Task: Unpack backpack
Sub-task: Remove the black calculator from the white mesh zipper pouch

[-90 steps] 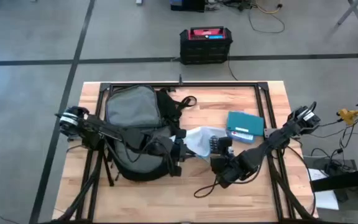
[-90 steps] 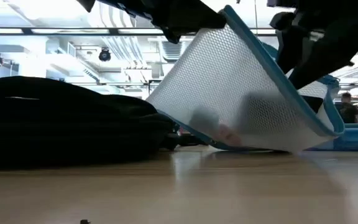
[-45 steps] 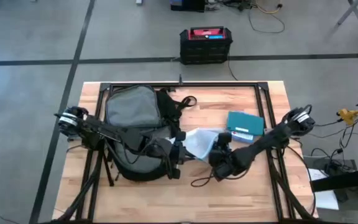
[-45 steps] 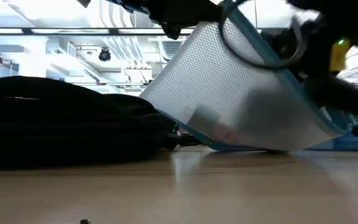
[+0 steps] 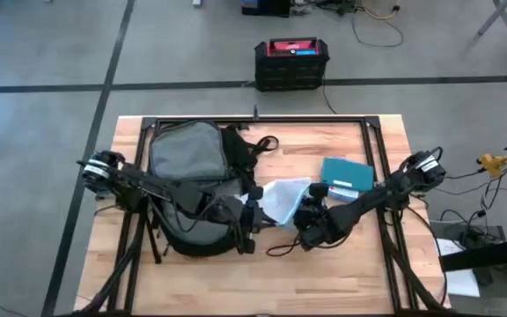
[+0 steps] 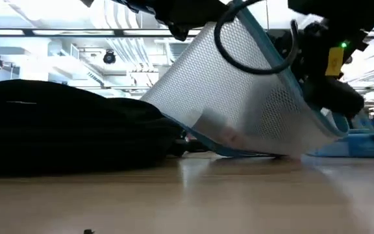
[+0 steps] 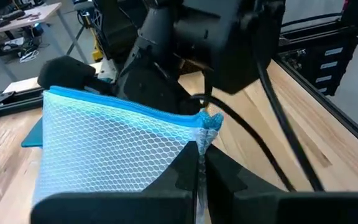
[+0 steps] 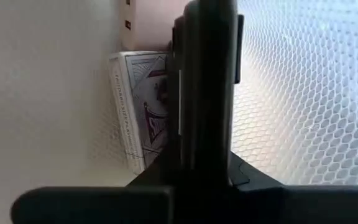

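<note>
From our left jaws hangs a white mesh pouch point(image 5: 282, 199) with blue trim, lifted clear of the backpack point(image 5: 192, 189), which lies on the worktop point(image 5: 341, 273) just behind our left jaws point(image 5: 255, 214). Our left jaws are pinched flat on the pouch's blue corner; the left wrist view shows their tips pressed together on the trim with no gap. Our right jaws point(image 5: 309, 211) reach inside the open pouch, around a dark object among its contents, though we cannot tell for sure that they have a firm grip on it.

We judge the step in hand to be taking an item out of the pouch with our right jaws while the left hold the pouch. To do it well, we should keep a firm left grip until the item is out, and lift the item enough that it does not catch on the mesh.

The low view shows that lower edge resting on the worktop and a dark shape inside the pouch. The right wrist view alone shows, inside the pouch, a small printed box point(image 8: 143, 106) like a pack of cards. The high view shows a teal box point(image 5: 347, 176) just beyond our right jaws
</note>
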Controlling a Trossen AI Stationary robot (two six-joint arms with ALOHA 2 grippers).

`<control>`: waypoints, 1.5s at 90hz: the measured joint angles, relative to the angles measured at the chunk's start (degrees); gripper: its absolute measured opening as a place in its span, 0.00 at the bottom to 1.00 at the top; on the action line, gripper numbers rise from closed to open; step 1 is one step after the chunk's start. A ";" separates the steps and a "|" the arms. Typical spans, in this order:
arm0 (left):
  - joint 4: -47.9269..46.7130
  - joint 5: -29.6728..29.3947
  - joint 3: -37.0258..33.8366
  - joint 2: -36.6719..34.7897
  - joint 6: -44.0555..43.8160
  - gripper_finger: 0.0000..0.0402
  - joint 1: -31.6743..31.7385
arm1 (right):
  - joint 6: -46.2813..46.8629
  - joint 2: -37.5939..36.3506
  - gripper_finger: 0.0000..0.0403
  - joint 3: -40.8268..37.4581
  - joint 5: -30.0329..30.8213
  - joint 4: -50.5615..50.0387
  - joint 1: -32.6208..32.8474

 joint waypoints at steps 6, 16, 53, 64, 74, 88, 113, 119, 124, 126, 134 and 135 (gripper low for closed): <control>-0.35 -0.57 0.00 0.00 0.00 0.00 0.00 | -0.59 -1.37 0.07 -0.01 -0.21 -0.02 0.86; -1.45 -2.06 0.00 -0.02 -0.21 0.00 0.28 | -1.79 -3.93 0.05 0.13 -1.02 -0.29 2.96; -3.95 -3.36 -0.02 0.31 -0.87 0.00 1.11 | -6.99 -12.65 0.05 5.24 -15.30 -2.68 13.39; -6.36 -3.34 -0.06 0.31 -1.25 0.00 1.05 | 1.99 -13.13 0.05 5.05 -24.14 -8.15 15.73; -8.19 -3.38 -0.09 0.17 -1.33 0.00 1.11 | 12.68 -12.14 0.05 4.08 -25.26 -15.80 18.86; -9.95 -3.47 -0.09 -0.09 -0.73 0.00 1.18 | 24.82 -10.68 0.05 1.87 -25.09 -21.94 22.98; -9.76 -3.71 0.04 -0.24 0.72 0.00 2.91 | 35.94 -7.22 0.14 -3.20 -27.80 -22.57 25.79; -9.88 -3.71 0.04 -0.24 1.17 0.00 3.24 | 37.31 -6.37 0.16 -3.20 -28.14 -22.25 25.85; -10.01 -3.70 0.07 -0.24 1.60 0.00 3.40 | 38.01 -5.71 0.18 -3.04 -28.39 -21.95 25.92; -10.05 -3.69 0.07 -0.24 1.71 0.00 3.46 | 38.25 -5.44 0.19 -2.93 -28.58 -21.83 25.92; -10.07 -3.67 0.07 -0.26 2.20 0.00 3.65 | 38.97 -4.84 0.24 -2.53 -29.43 -21.32 25.92; -10.09 -3.68 0.07 -0.30 2.29 0.00 3.65 | 39.10 -4.80 0.25 -2.46 -29.61 -21.32 25.92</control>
